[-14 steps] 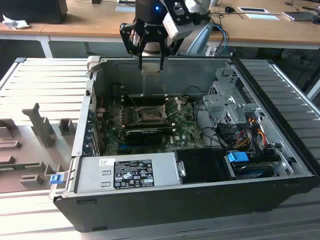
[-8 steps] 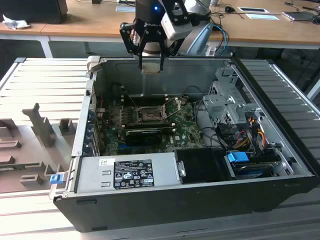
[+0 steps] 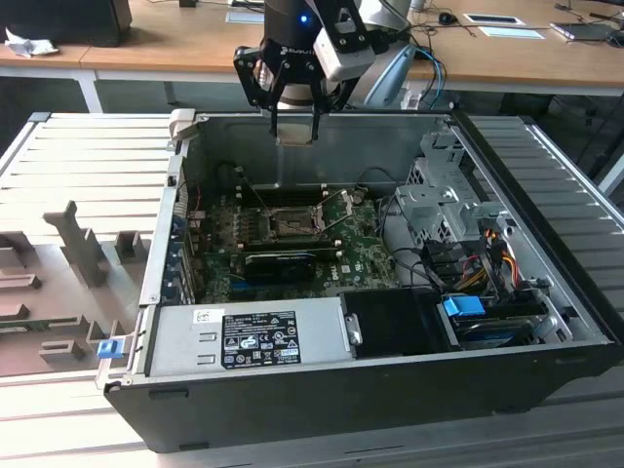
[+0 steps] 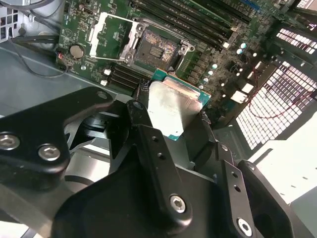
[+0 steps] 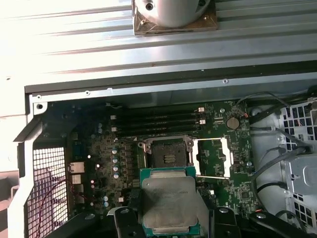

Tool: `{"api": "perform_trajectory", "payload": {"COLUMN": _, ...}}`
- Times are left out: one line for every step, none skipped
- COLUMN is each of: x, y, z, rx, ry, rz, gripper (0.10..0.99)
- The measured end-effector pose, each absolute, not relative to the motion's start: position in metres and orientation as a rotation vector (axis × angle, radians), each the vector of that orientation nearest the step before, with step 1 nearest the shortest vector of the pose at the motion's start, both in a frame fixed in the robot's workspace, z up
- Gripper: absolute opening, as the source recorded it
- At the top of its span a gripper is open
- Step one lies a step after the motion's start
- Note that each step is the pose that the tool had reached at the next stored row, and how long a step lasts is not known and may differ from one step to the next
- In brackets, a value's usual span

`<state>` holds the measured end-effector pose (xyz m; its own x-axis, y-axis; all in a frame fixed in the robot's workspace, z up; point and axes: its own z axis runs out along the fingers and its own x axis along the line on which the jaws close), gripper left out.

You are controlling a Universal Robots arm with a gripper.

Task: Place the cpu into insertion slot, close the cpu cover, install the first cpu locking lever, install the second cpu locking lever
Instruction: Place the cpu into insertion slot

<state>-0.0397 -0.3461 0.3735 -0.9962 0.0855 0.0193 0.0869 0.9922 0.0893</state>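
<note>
My gripper point(image 3: 293, 132) hangs above the open computer case, over its back wall, shut on the cpu point(image 3: 293, 137). In both wrist views the cpu point(image 4: 173, 106) point(image 5: 168, 201) shows its pale silvery face and green edge, pinched between the black fingers point(image 4: 143, 119). Below it on the green motherboard lies the insertion slot point(image 3: 292, 226) point(image 4: 157, 48) point(image 5: 167, 152), a dark square socket, open and bare. The cpu cover point(image 4: 110, 35) point(image 5: 213, 157) is swung open beside the slot on its hinge. Thin lever rods point(image 3: 336, 207) stand raised around the socket. The cpu is well above the slot, touching nothing else.
A long black card point(image 3: 283, 261) lies just in front of the socket, and memory sticks point(image 5: 158, 121) sit behind it. A grey power supply point(image 3: 249, 336) fills the case front. A drive cage point(image 3: 439, 195) and cables point(image 3: 478, 263) crowd the exterior view's right. A grey parts tray point(image 3: 58, 283) lies outside.
</note>
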Motion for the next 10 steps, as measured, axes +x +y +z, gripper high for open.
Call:
{"api": "perform_trajectory", "payload": {"x": -0.0397, "y": -0.3461, "z": 0.3734, "rx": -0.136, "ry": -3.12, "rz": -0.141, "gripper": 0.529}}
{"api": "perform_trajectory", "payload": {"x": -0.0397, "y": -0.3462, "z": 0.3733, "rx": -0.143, "ry": -3.12, "rz": -0.141, "gripper": 0.529}}
{"api": "perform_trajectory", "payload": {"x": -0.0397, "y": -0.3462, "z": 0.3731, "rx": -0.159, "ry": -3.12, "rz": -0.141, "gripper": 0.529}}
{"api": "perform_trajectory", "payload": {"x": -0.0397, "y": -0.3462, "z": 0.373, "rx": -0.178, "ry": -3.119, "rz": -0.141, "gripper": 0.529}}
{"api": "perform_trajectory", "payload": {"x": -0.0397, "y": -0.3462, "z": 0.3729, "rx": -0.198, "ry": -3.118, "rz": -0.141, "gripper": 0.529}}
{"api": "perform_trajectory", "payload": {"x": -0.0397, "y": -0.3461, "z": 0.3729, "rx": -0.207, "ry": -3.118, "rz": -0.141, "gripper": 0.529}}
{"api": "perform_trajectory", "payload": {"x": -0.0397, "y": -0.3461, "z": 0.3728, "rx": -0.216, "ry": -3.118, "rz": -0.142, "gripper": 0.529}}
{"api": "perform_trajectory", "payload": {"x": -0.0397, "y": -0.3461, "z": 0.3727, "rx": -0.224, "ry": -3.117, "rz": -0.142, "gripper": 0.529}}
{"api": "perform_trajectory", "payload": {"x": -0.0397, "y": -0.3461, "z": 0.3727, "rx": -0.23, "ry": -3.117, "rz": -0.142, "gripper": 0.529}}
{"api": "perform_trajectory", "payload": {"x": -0.0397, "y": -0.3461, "z": 0.3726, "rx": -0.238, "ry": -3.117, "rz": -0.142, "gripper": 0.529}}
